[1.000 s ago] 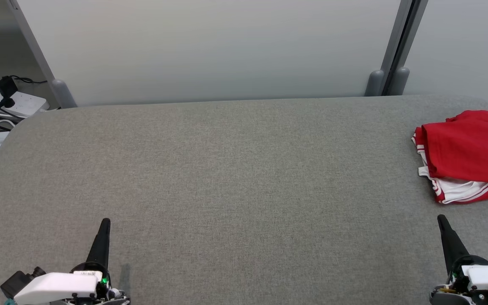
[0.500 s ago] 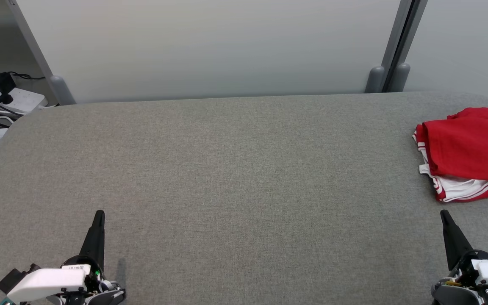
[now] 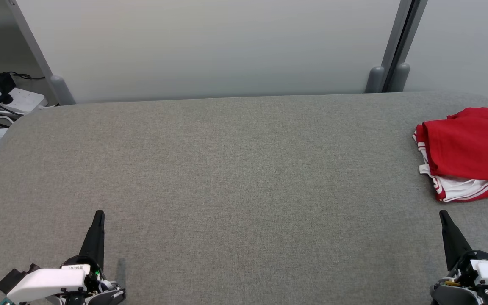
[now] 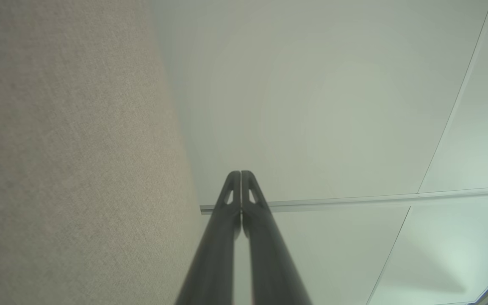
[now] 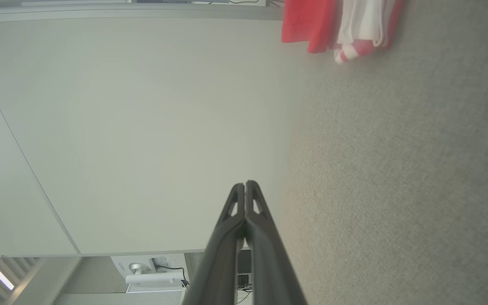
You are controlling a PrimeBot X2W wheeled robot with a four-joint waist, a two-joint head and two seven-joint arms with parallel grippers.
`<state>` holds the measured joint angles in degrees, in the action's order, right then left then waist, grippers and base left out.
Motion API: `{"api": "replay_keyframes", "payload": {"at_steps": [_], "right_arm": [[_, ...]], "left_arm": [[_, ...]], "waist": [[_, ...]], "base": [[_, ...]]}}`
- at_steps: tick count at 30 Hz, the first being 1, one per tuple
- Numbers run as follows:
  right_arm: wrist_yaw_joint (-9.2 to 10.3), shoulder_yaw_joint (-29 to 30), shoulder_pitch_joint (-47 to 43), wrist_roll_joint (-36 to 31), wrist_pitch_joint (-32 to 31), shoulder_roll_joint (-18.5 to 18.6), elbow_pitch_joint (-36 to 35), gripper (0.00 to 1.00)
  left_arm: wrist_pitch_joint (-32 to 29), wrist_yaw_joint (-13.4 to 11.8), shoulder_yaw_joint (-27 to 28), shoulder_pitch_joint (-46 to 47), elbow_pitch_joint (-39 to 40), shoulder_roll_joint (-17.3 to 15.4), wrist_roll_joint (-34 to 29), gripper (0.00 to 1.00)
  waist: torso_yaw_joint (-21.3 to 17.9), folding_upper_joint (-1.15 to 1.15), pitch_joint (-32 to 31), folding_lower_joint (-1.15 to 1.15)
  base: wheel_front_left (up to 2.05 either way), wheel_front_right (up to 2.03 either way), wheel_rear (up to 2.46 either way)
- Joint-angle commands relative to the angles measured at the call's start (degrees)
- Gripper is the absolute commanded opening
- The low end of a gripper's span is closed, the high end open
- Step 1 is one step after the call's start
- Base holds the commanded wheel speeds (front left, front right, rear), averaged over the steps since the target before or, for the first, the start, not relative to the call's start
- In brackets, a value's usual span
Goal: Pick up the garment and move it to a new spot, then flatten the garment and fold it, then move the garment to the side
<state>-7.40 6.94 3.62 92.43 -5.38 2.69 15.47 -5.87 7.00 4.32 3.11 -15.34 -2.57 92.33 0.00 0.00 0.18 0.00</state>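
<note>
1. Grey fabric table [image 3: 244, 169] takes up most of the head view, side to side, w/ rounded far corners.
2. Pale wall panels [image 3: 210, 46] run across the top of the frame behind it, w/ a grey post [image 3: 390, 63] at upper right.
3. The garment [image 3: 468, 152] is red w/ white striped trim. It lies folded in layers on the table at the right edge, about mid-height, partly cut off by the frame. Nothing's touching it. In the right wrist view it's at the top, right of centre [image 5: 337, 25].
4. The right gripper [image 3: 441, 213] is in the lower right corner, fingers pressed together, empty (same in its wrist cam [image 5: 245, 183]). The garment is just above its tip in the frame, near but clearly apart.
5. The left gripper [image 3: 98, 214] is at lower left, also closed on nothing (wrist cam [image 4: 240, 173] too), and the garment is well apart from it, way across the frame.
6. Power strip [image 3: 15, 99] w/ black cables sits at upper left, off the table.
</note>
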Motion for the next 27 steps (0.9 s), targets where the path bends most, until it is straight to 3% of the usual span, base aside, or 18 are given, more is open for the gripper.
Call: {"api": "replay_keyframes", "payload": {"at_steps": [1, 27], "right_arm": [[-0.09, -1.0, 2.5, 0.2, -0.6, 0.6, -1.5, 0.00], [-0.09, -0.8, 2.5, 0.0, -0.8, 0.5, -1.5, 0.00]], "left_arm": [[-0.4, 0.5, 1.9, 3.1, 1.3, -0.6, 0.1, 0.00], [-0.5, 0.5, 2.0, 3.1, 1.3, -0.5, 0.0, 0.00]], "waist": [[0.0, 0.00, 0.0, 0.00], [0.0, 0.00, 0.0, 0.00]], "base": [[0.00, 0.00, 0.00], [0.00, 0.00, 0.00]]}}
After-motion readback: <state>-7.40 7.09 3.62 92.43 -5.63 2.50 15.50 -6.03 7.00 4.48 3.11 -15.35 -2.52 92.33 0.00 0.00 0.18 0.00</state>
